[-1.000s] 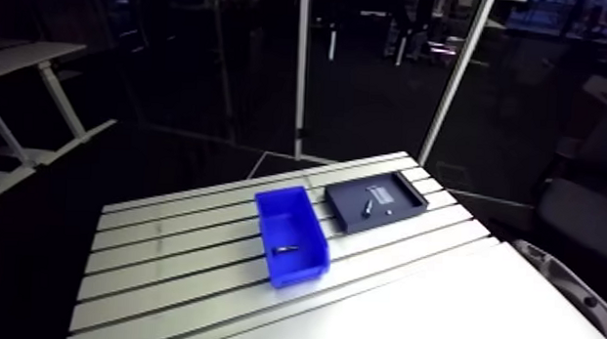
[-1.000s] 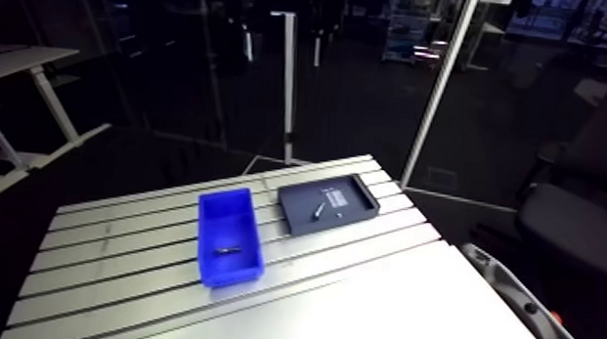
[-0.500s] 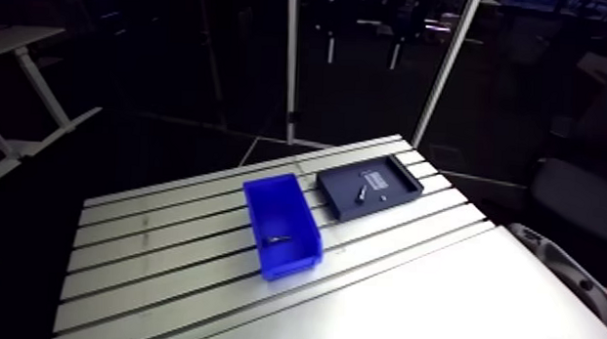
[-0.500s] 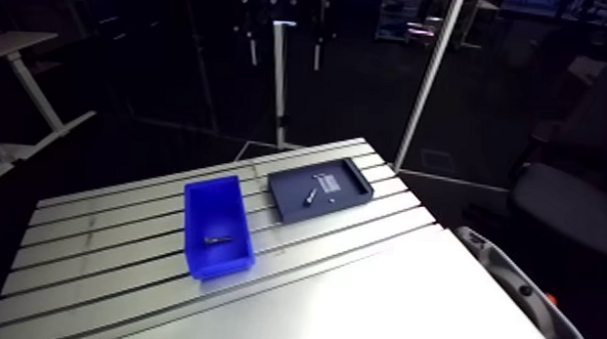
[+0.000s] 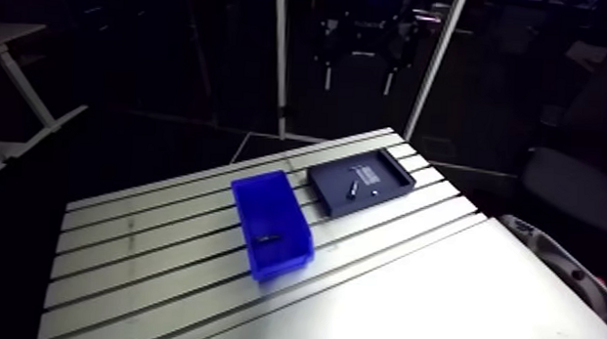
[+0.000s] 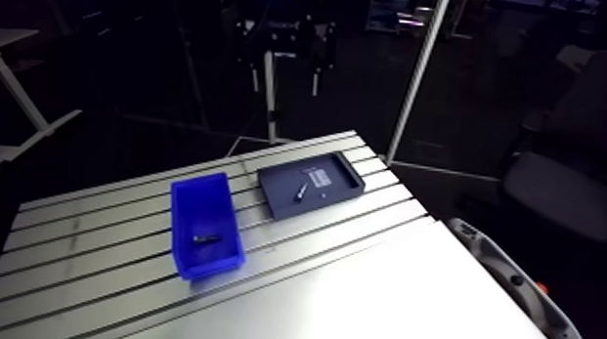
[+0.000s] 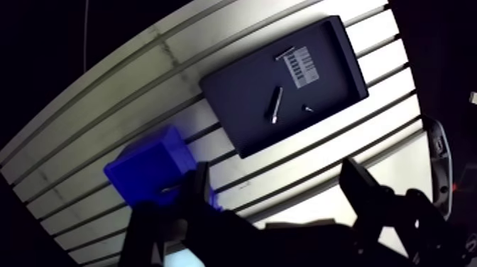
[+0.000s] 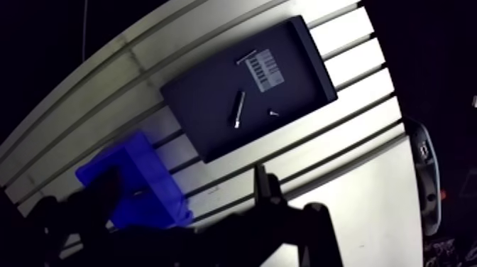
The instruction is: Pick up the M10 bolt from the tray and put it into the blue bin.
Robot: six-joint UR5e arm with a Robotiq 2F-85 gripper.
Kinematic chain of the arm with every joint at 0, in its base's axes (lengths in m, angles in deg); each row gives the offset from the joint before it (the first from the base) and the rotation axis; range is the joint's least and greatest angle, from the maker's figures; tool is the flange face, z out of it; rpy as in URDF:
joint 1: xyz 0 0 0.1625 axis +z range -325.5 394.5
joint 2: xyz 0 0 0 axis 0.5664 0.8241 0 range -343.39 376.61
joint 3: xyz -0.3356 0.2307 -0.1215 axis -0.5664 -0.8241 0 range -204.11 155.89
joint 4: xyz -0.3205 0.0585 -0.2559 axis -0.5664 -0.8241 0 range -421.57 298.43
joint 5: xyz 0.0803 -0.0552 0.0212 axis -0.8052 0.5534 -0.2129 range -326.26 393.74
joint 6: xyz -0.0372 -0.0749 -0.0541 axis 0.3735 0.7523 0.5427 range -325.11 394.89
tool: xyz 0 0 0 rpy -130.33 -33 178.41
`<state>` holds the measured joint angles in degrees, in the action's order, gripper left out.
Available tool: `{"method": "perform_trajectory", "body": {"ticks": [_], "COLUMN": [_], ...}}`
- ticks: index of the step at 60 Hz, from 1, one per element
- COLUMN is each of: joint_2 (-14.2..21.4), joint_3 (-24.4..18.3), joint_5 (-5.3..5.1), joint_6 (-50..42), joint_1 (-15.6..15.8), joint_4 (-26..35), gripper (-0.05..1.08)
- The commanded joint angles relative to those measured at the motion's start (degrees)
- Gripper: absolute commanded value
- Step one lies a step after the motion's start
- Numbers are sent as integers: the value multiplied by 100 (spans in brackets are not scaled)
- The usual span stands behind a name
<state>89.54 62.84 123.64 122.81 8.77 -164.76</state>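
Now, with gripper [image 7: 277,177] spread empty high over the bench [image 7: 106,106], descend onto the likely M10 bolt [image 7: 275,105] mid tray [image 7: 238,96], by the bench's far corner, straddling its shank; second bolt [image 5: 271,239] already in blue bin [image 5: 282,266].

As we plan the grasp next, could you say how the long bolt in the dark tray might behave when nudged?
The bolt looks slim, round and metallic, lying flat: probably stiff, and apt to roll if pushed sideways. The tray has a raised rim, which would likely stop it.
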Motion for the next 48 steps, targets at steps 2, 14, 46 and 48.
{"method": "perform_trajectory", "body": {"ticks": [2, 14, 46, 48], "joint_2": [-172, -288, -466, -498], "joint_3": [115, 159, 622, 648], "joint_5": [-2, -3, 15, 15], "joint_6": [0, 0, -114, -114], "joint_1": [-104, -134, -180, -179], "joint_4": [-101, -184, -1046, -1064], "gripper": [1, 1, 2, 2]}}
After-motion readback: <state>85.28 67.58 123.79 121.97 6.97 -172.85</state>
